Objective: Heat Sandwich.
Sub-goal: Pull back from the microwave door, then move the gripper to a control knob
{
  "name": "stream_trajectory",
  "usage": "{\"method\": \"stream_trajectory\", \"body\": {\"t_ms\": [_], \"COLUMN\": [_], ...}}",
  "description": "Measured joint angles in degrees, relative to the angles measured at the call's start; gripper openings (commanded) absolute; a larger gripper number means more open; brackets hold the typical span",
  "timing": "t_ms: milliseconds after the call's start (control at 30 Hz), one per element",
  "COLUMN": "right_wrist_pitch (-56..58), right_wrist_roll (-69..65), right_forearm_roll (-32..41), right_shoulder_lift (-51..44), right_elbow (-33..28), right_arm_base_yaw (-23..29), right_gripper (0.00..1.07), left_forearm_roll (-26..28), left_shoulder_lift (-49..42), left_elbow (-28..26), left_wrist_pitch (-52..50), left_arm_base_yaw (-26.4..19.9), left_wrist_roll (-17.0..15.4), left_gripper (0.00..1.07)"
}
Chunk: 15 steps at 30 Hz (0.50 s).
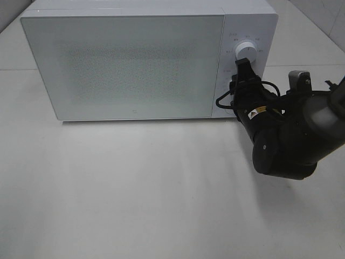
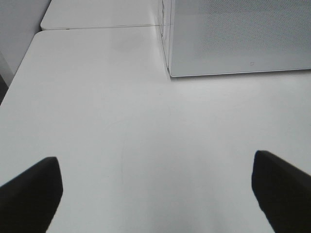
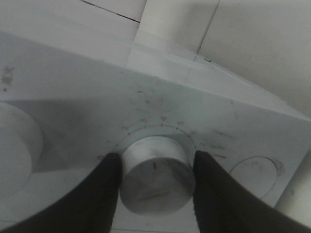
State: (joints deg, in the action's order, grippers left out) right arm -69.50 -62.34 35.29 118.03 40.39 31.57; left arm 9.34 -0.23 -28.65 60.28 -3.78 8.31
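Exterior high view: right tool (image 3: 156,160) clamped on the dial (image 3: 154,180) of the microwave (image 1: 264,24).
Nearest, the left tool (image 2: 155,164) hung wide open and empty over the bench (image 2: 121,121). Farther off, the right tool's fingers pressed either side of the dial. The sandwich showed nowhere; likely it sat behind the shut door (image 1: 124,65), left of that tool, with the right arm nearer.

Around the knob (image 3: 154,182) — faint 3, 4, 5.
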Motion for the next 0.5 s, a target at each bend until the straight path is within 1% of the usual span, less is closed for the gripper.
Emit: {"method": "stream_trajectory", "body": {"t_ms": [100, 233, 267, 300, 400, 500], "right_wrist_pitch": [0.00, 0.00, 0.00, 0.00, 0.00, 0.06], "right_wrist_roll": [-7.91, -13.01, -16.62, -16.62, -22.86, -24.81], "right_forearm_roll": [0.11, 0.40, 0.57, 0.57, 1.03, 1.09], "right_shoulder_lift": [0.00, 0.00, 0.00, 0.00, 0.00, 0.00], "right_elbow": [0.00, 0.00, 0.00, 0.00, 0.00, 0.00], "right_arm_base_yaw": [0.00, 0.00, 0.00, 0.00, 0.00, 0.00], "right_gripper": [0.04, 0.04, 0.04, 0.04, 0.04, 0.04], "left_forearm_roll": [0.00, 0.00, 0.00, 0.00, 0.00, 0.00], "left_shoulder_lift": [0.00, 0.00, 0.00, 0.00, 0.00, 0.00], "left_elbow": [0.00, 0.00, 0.00, 0.00, 0.00, 0.00], "left_wrist_pitch": [0.00, 0.00, 0.00, 0.00, 0.00, 0.00], "left_arm_base_yaw": [0.00, 0.00, 0.00, 0.00, 0.00, 0.00], "left_wrist_roll": [0.00, 0.00, 0.00, 0.00, 0.00, 0.00], "left_gripper": [1.04, 1.04, 1.04, 1.04, 1.04, 1.04]}}
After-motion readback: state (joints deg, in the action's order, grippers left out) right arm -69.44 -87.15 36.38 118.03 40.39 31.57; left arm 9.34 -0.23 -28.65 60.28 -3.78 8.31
